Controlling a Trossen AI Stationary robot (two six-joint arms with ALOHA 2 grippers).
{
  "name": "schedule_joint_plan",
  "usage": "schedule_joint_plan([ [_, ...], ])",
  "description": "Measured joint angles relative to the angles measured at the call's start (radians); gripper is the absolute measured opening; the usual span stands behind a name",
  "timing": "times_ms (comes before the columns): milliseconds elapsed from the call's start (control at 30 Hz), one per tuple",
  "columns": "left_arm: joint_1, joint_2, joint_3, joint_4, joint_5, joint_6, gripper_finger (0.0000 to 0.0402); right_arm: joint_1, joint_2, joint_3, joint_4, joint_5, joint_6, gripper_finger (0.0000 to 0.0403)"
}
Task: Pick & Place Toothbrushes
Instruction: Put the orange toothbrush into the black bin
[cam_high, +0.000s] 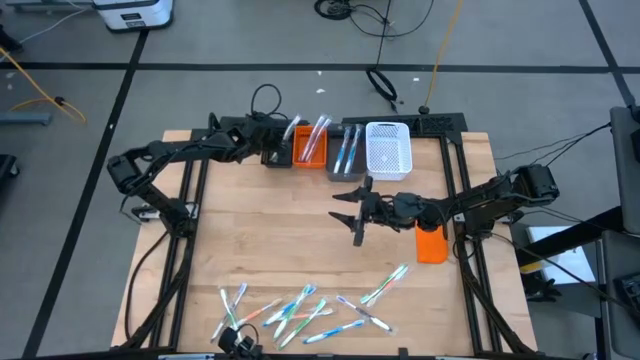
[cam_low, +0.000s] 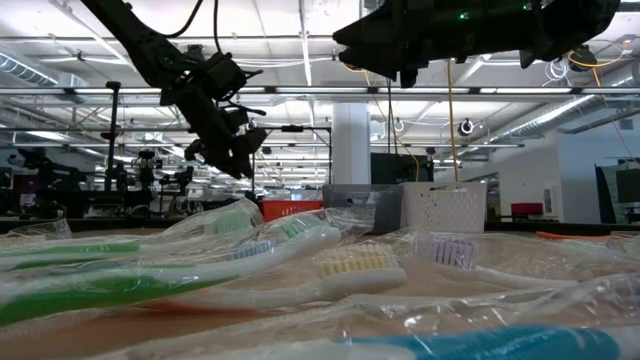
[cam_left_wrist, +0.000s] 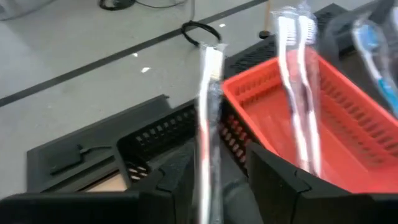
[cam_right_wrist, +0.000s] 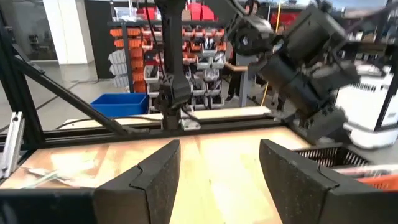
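Several wrapped toothbrushes (cam_high: 300, 310) lie loose near the table's near edge and fill the foreground of the low view (cam_low: 250, 260). At the far edge stand a black bin (cam_left_wrist: 155, 137), an orange bin (cam_high: 308, 150) with two toothbrushes (cam_left_wrist: 298, 93) leaning on its far wall, and a grey bin (cam_high: 347, 152) with blue ones. My left gripper (cam_left_wrist: 217, 186) is open at the black and orange bins, and a wrapped white toothbrush (cam_left_wrist: 208, 106) stands upright between its fingers, lower end hidden. My right gripper (cam_high: 352, 212) hangs open over the table's middle, holding nothing. My left gripper's fingers stand apart on either side of the wrapped toothbrush's handle (cam_left_wrist: 205, 174), with a gap wider than the handle. The handle runs close along one finger (cam_left_wrist: 177, 183); I cannot tell whether they touch. The toothbrush stands head up, its lower end hidden by the gripper.
A white basket (cam_high: 388, 150) stands right of the grey bin. An orange block (cam_high: 431, 244) lies near the right arm. Bare wood stretches between the bins and the loose toothbrushes. A black frame borders the table's sides.
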Motion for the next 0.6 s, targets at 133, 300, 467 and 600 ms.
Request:
schedule_joint_plan([
  [133, 0.0, 0.0, 0.0, 0.007, 0.09, 0.007, 0.0145, 0.0, 0.0, 0.0, -0.05, -0.001, 0.03, 0.0212],
  [300, -0.012, 0.0, 0.0, 0.01, 0.332, 0.027, 0.0145, 0.0, 0.0, 0.0, -0.05, -0.001, 0.038, 0.0212],
  [467, -0.09, -0.004, 0.001, -0.056, 0.529, 0.019, 0.0145, 0.0, 0.0, 0.0, -0.047, -0.001, 0.038, 0.0212],
  [600, -0.205, -0.025, 0.001, -0.144, 0.533, 0.013, 0.0145, 0.0, 0.0, 0.0, -0.047, -0.001, 0.038, 0.0212],
])
